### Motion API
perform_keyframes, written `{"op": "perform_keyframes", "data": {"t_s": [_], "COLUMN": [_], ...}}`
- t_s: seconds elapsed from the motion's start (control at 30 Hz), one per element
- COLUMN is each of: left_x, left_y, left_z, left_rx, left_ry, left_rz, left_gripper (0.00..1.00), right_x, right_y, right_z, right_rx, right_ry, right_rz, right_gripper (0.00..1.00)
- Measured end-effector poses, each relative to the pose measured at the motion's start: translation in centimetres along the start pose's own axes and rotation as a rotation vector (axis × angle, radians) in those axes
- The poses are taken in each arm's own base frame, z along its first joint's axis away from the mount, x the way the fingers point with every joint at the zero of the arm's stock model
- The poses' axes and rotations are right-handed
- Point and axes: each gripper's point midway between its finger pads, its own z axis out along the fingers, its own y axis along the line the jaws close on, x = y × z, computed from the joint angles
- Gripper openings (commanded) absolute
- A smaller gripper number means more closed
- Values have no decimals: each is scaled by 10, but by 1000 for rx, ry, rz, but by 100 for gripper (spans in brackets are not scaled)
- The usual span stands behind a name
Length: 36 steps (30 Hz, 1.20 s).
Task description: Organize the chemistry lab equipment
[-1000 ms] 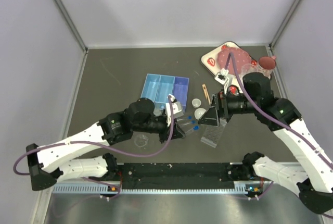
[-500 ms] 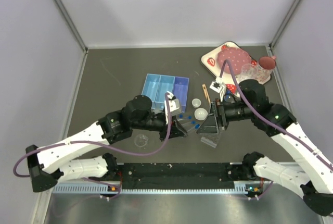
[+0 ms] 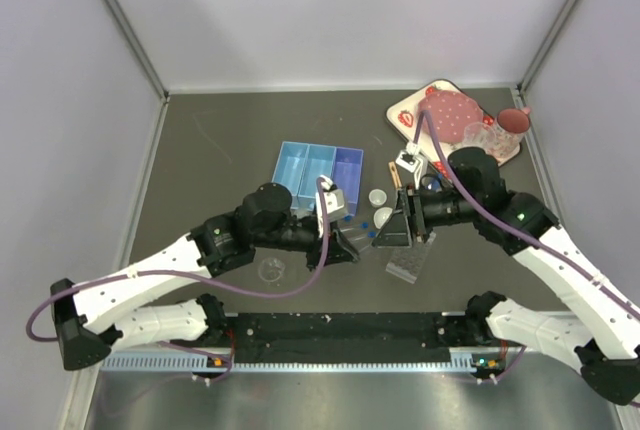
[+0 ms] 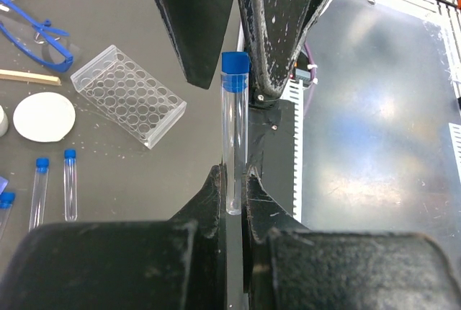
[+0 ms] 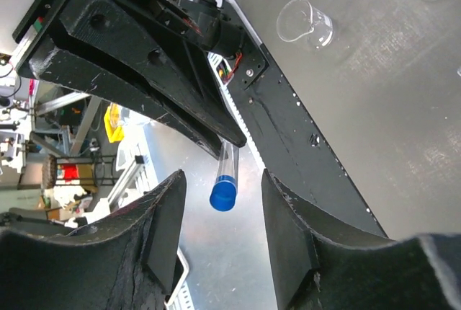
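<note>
One blue-capped tube (image 4: 234, 137) is clenched at its clear end by the left gripper (image 4: 234, 180), cap pointing at the right gripper (image 5: 222, 184), above the middle of the table (image 3: 220, 150) toward its near edge. Two more tubes (image 4: 70, 184) lie flat near one well rack (image 4: 130, 94); a further one is cut off at the left wrist view's edge. The right gripper's jaws stand partly open astride the blue cap, neither finger visibly touching it.

Pale lilac walls (image 3: 330, 10) enclose a dark grey table (image 3: 220, 140), apparently evenly lit from above.
</note>
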Motion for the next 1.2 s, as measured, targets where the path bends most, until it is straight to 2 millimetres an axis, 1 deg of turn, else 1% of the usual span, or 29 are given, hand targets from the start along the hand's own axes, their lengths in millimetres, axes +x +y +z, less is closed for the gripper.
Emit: {"op": "perform_keyframes", "data": {"t_s": [0.2,0.47,0.83,1.0,1.2], "left_x": [-2,-7,-1,-1,-1], "left_y": [3,11,8,8,7], "left_z": [-4,-7,-5,-5,-6], "left_rx": [-13,-26,4,5,4], "left_ry": [-14,-36,-31,-32,-38], "left_rz": [-4,-12,-28,-31,-28], "left_gripper": [0,0,0,0,0], "right_x": [-2,-1,-6,-13,-13], "right_y": [2,5,2,6,7], "right_z": [0,1,5,5,7], "right_rx": [1,-7,8,3,-1], "right_ry": [-6,-1,-4,-19,-13], "right_rz": [-8,-11,-9,-24,-29], "right_gripper": [43,42,41,35,33]}}
